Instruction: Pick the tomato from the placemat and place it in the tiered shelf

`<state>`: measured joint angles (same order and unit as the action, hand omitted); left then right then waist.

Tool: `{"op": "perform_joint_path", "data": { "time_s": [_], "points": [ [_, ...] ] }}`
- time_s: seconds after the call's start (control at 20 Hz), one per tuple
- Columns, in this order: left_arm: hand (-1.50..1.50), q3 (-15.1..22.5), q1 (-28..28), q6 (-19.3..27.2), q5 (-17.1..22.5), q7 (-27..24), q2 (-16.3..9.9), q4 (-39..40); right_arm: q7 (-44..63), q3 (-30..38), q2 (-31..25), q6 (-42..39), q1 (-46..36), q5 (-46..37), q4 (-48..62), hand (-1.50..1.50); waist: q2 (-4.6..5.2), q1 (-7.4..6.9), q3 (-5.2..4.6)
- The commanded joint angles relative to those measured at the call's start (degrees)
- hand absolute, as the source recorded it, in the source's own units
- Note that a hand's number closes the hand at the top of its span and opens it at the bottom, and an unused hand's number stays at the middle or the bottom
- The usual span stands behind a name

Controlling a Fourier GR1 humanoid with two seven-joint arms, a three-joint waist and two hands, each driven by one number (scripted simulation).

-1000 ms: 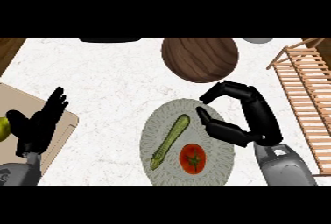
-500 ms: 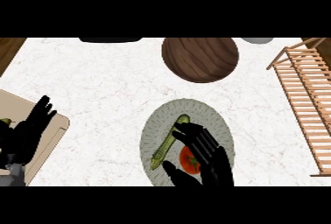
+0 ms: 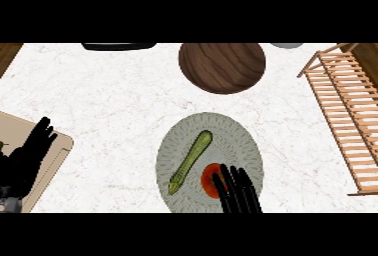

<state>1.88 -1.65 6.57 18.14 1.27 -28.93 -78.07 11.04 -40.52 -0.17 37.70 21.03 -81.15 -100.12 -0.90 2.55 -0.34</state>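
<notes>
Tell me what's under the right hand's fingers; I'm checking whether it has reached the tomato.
The right hand lies with straight fingers over the red tomato on the grey placemat, beside a green vegetable. The tomato's right part is covered, so contact cannot be confirmed.

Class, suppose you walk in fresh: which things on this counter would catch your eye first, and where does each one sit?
The red tomato on the grey placemat at lower centre stands out, half covered by the right hand with its fingers straight. A long green vegetable lies beside it on the same mat. A dark wooden bowl sits at top centre, and the slatted wooden shelf runs down the right edge.
</notes>
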Motion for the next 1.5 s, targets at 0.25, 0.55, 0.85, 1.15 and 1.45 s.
{"op": "perform_joint_path", "data": {
  "time_s": [0.25,0.55,0.85,1.15,1.45],
  "points": [
    [0.00,-0.5,1.4,0.2,-0.4,0.8,-0.3,0.4,18.4,-4.6,0.2,-26.0,9.2,-27.8,-4.0,-1.50,0.77,-0.26,-0.09],
    [0.00,0.8,0.2,-0.8,-0.7,0.8,1.0,-1.5,32.4,-14.0,0.2,-49.3,0.9,-34.3,-11.3,-1.50,1.02,-2.67,0.21],
    [0.00,2.0,-2.2,1.3,-3.4,-0.1,4.0,-4.7,41.1,-16.6,-0.1,-58.0,-11.1,-24.4,-7.0,-1.50,1.00,-3.21,0.33],
    [0.00,-0.4,2.0,-1.5,-3.5,1.9,2.2,-1.3,44.4,-13.0,-0.1,-58.3,-17.9,-17.6,-3.8,-1.50,0.98,-2.88,0.35],
    [0.00,-3.3,-1.8,-4.8,-2.6,0.8,1.8,-3.3,40.4,-5.2,0.1,-57.8,-23.9,-14.6,-1.1,-1.50,0.90,-2.95,0.35]
  ]
}}
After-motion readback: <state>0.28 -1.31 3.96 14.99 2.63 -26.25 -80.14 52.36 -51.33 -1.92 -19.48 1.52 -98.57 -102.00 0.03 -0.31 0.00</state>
